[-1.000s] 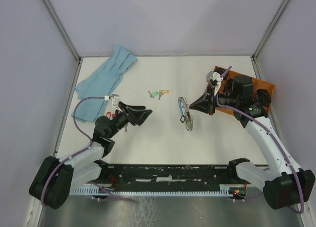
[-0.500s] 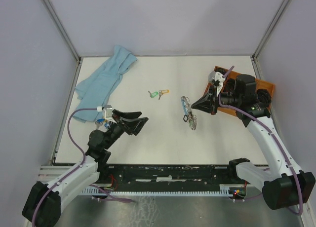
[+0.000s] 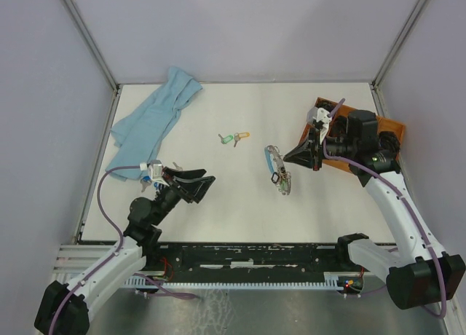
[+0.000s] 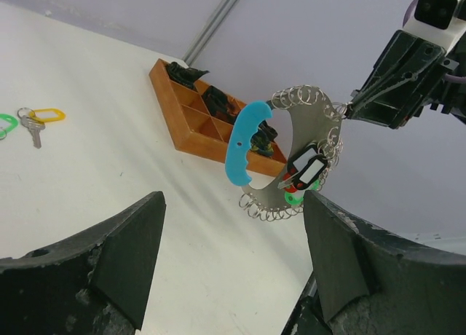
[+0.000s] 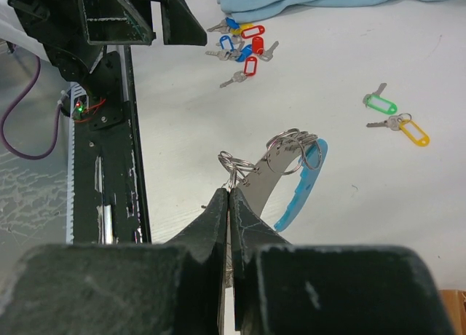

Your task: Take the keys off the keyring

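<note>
right gripper [image 5: 229,195] tight on keyring [image 5: 271,166], left gripper [image 4: 234,204] wide

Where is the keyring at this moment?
In the top view the keyring is right of centre, pinched at its edge by the shut right hand, with the wooden tray further right.

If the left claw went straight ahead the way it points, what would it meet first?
Probably the keyring, held up by the shut right claw dead ahead; depth is hard to judge.
</note>
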Robot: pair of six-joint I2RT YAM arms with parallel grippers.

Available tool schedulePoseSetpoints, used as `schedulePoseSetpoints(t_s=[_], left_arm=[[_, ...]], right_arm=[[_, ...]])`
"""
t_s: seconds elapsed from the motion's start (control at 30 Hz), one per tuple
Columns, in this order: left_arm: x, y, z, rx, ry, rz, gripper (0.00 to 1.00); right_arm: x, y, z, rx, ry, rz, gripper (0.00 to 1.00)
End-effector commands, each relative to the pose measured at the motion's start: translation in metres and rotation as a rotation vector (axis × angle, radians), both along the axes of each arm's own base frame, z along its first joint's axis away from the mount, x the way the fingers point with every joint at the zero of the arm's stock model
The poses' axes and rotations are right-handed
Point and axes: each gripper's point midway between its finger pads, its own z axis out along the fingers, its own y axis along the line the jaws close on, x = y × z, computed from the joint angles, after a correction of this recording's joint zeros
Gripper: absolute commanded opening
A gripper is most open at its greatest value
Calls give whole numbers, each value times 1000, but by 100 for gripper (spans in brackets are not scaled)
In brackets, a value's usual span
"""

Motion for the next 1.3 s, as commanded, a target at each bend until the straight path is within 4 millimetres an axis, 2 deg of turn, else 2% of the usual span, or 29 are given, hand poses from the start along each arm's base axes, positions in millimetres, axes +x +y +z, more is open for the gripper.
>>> schedulePoseSetpoints(t_s=[0.0, 1.27], left_arm=[[5, 5, 5, -27, 12, 43, 82], [16, 8, -20, 31, 73, 89, 82]], right_arm=[[4, 0, 26, 19, -105, 18, 7], [29, -17, -2, -130, -105, -100, 8]])
